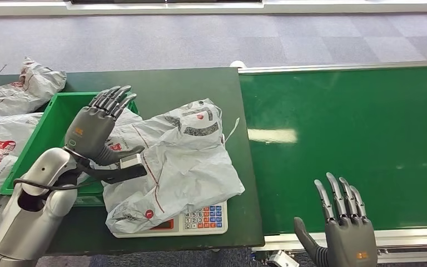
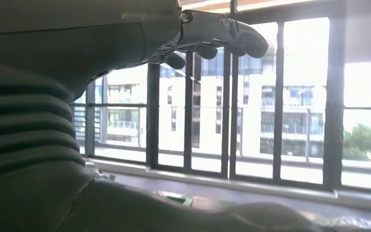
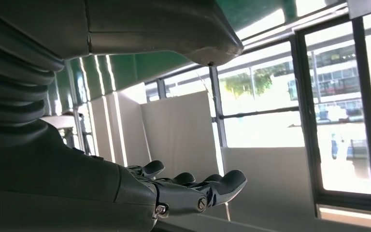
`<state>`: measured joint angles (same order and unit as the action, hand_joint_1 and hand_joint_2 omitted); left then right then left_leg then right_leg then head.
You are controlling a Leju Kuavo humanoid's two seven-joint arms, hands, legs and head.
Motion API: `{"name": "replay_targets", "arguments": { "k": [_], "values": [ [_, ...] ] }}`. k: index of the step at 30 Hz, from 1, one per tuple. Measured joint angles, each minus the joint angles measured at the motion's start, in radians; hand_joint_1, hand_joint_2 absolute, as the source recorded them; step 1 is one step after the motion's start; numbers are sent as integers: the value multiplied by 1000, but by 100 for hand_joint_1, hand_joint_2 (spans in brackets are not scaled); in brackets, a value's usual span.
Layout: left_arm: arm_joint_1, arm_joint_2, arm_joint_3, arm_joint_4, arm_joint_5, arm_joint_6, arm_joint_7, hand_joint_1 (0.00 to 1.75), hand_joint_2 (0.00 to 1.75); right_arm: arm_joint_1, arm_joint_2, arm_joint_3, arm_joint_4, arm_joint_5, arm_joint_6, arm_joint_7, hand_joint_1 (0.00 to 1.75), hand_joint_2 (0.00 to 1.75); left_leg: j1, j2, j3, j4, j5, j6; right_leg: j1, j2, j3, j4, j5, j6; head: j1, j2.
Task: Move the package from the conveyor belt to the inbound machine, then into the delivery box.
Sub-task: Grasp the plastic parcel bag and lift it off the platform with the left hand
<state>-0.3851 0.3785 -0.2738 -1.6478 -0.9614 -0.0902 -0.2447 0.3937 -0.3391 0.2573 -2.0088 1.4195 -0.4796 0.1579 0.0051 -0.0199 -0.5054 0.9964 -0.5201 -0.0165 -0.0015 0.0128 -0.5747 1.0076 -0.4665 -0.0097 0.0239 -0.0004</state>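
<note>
1. Head view: grey package (image 1: 183, 161) lies on the scale (image 1: 200, 218) on the dark table (image 1: 194, 83), beside the green bin (image 1: 44, 133). Left robot hand (image 1: 97, 130) raised above the bin, fingers spread, empty. Right robot hand (image 1: 342, 233) over the conveyor belt (image 1: 356, 139), fingers apart, empty.
2. Left wrist view: fingers (image 2: 222, 34) extended against windows (image 2: 290, 106).
3. Right wrist view: fingers (image 3: 198, 186) extended, holding nothing.

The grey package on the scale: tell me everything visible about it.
The package is a crumpled pale grey plastic mailer bag with dark printing and small red marks. It lies slack on the scale, hiding most of it, one edge over the green bin. The left hand is at its left edge, fingers straight, not gripping.
</note>
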Motion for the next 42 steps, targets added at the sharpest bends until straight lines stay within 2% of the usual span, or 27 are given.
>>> {"name": "replay_targets", "arguments": {
  "k": [4, 6, 11, 15, 18, 21, 28, 34, 35, 38, 39, 42],
  "values": [
    [-172, 78, -108, 92, 137, -158, -16, 0, 0, 112, -29, -8, -74, -28, -41, 59, 0, 175, 0, 0, -1, 0, 1, -1, 0, 0, 0, 0, 1, 0, 0, 0],
    [-247, 106, -164, 134, 177, -201, -14, 0, 0, 157, -48, -8, -108, -29, -61, 85, 0, 175, 0, 2, -1, 0, 1, -1, -1, 2, 0, 0, 2, 0, 0, 0],
    [-358, 147, -271, 198, 261, -275, 18, 0, 0, 213, -73, -8, -156, -36, -67, 115, 0, 175, 0, 7, -1, 0, 1, -1, -3, 7, -2, 0, 3, 1, 0, 0],
    [-415, 200, -366, 224, 388, -333, 48, 0, 0, 219, -75, -9, -164, -64, -72, 101, 0, 175, 0, 8, 0, 0, 1, -1, -3, 8, -3, 0, 3, 1, 0, 0],
    [-436, 229, -439, 241, 453, -362, 58, 0, 0, 215, -74, -14, -163, -100, -76, 59, 0, 175, 0, 8, 0, 0, 1, -1, -3, 8, -3, 0, 3, 1, 0, 0],
    [-442, 238, -504, 268, 480, -368, 62, 0, 0, 206, -72, -21, -159, -123, -76, 24, 0, 175, 0, 8, 0, 0, 1, -1, -3, 8, -2, 0, 4, 1, 0, 0],
    [-450, 241, -575, 311, 512, -373, 60, 0, 0, 198, -66, -31, -153, -133, -75, 1, 0, 175, 0, 8, 0, 0, 1, -1, -3, 8, -2, 0, 4, 1, 0, 0],
    [-363, 243, -639, 361, 592, -403, 25, 0, 0, 180, -29, -44, -141, -157, -66, -43, 0, 175, 0, 9, 0, -1, 1, -1, -3, 9, -2, 0, 4, 1, 0, 0],
    [-343, 243, -649, 368, 606, -407, 21, 19, 0, 178, -25, -49, -137, -166, -65, -52, 0, 175, 0, 10, 0, -1, 1, -1, -3, 9, -2, 0, 4, 1, 0, 0],
    [-303, 235, -676, 403, 619, -396, -2, 150, 131, 167, -7, -62, -125, -189, -65, -85, 0, 175, -1, 7, 1, -1, 1, -1, -4, 8, -1, 0, 3, 2, 0, 0],
    [-299, 225, -684, 423, 615, -383, -14, 175, 175, 162, 1, -66, -121, -192, -64, -98, 0, 175, -1, 6, 1, -1, 0, 0, -4, 7, 2, 0, 2, 2, 0, 0],
    [-298, 180, -701, 509, 597, -330, -58, 175, 175, 149, 25, -73, -112, -196, -60, -123, 0, 175, -3, 1, 8, -4, -5, 4, -7, 1, 17, -1, -7, 6, 0, 0]
  ]
}}
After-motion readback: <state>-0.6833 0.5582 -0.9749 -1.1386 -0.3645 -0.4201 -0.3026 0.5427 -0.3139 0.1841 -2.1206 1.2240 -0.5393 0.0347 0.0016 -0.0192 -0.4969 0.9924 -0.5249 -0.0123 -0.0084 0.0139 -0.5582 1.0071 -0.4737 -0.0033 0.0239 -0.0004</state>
